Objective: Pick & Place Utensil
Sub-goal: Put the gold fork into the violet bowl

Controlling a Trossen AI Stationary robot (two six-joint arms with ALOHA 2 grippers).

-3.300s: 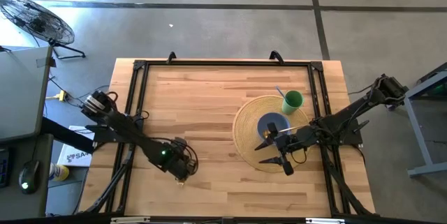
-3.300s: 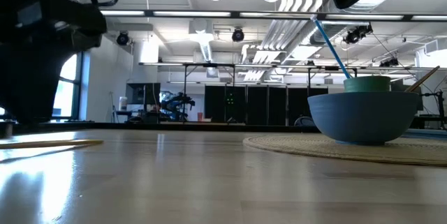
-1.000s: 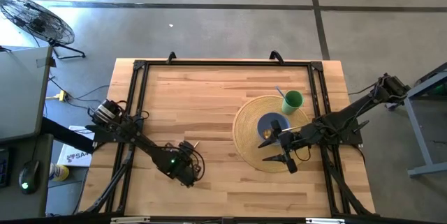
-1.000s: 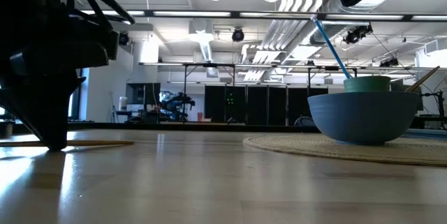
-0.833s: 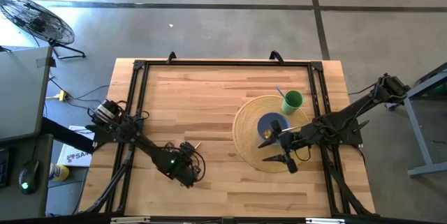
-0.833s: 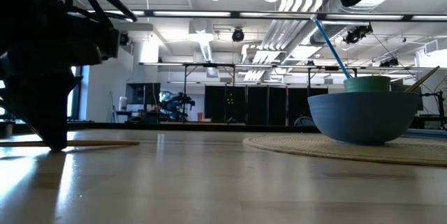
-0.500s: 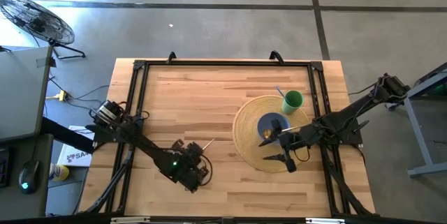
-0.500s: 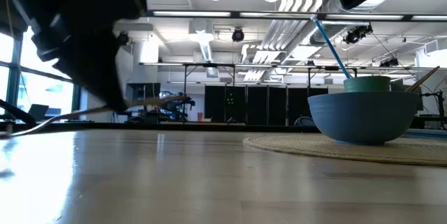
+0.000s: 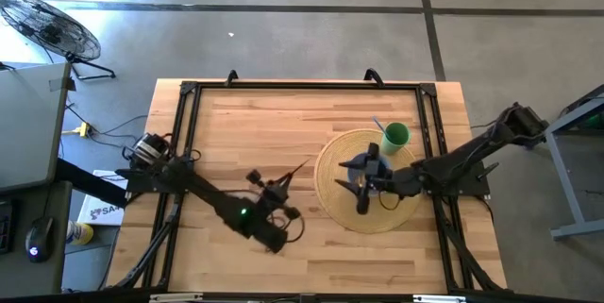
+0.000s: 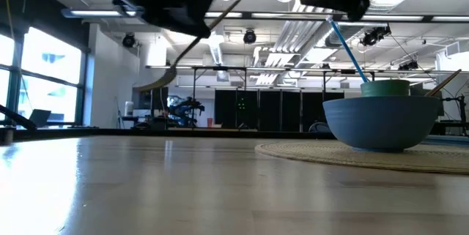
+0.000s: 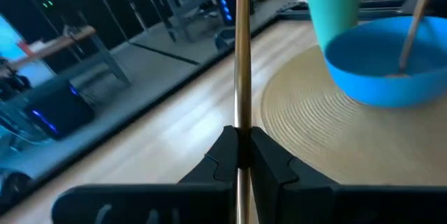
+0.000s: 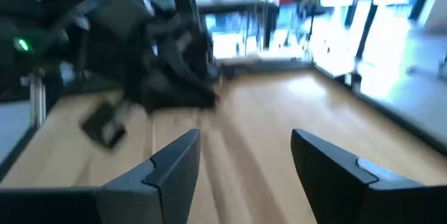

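Note:
My left gripper [image 9: 276, 190] is shut on a thin wooden utensil [image 9: 294, 171] and holds it in the air left of the round woven mat [image 9: 332, 194]. In the low view the utensil [image 10: 192, 43] slants, its curved broad end low. A blue bowl [image 11: 391, 63] with another wooden utensil [image 11: 412, 21] in it rests on the mat, and a green cup [image 9: 395, 135] stands behind it. My right gripper [image 9: 363, 185] hovers open over the bowl and hides most of it from above. My left gripper pinches the utensil's slim wooden handle [image 11: 241, 123] between its two fingers. The handle runs on forward past the fingertips, roughly in line with them, toward the mat. The utensil is lifted clear of the table and tilted, its free handle end higher than its broad end.
The cup holds a blue stick [image 10: 348, 48]. A black frame [image 9: 302, 86] runs around the table top. Bare wood [image 9: 255, 124] lies across the far left of the table.
My left gripper has shut on the utensil, raised it off the table and carried it toward the right and far side, nearer the mat; the utensil now hangs tilted in the air. My right gripper has moved toward the far side over the bowl.

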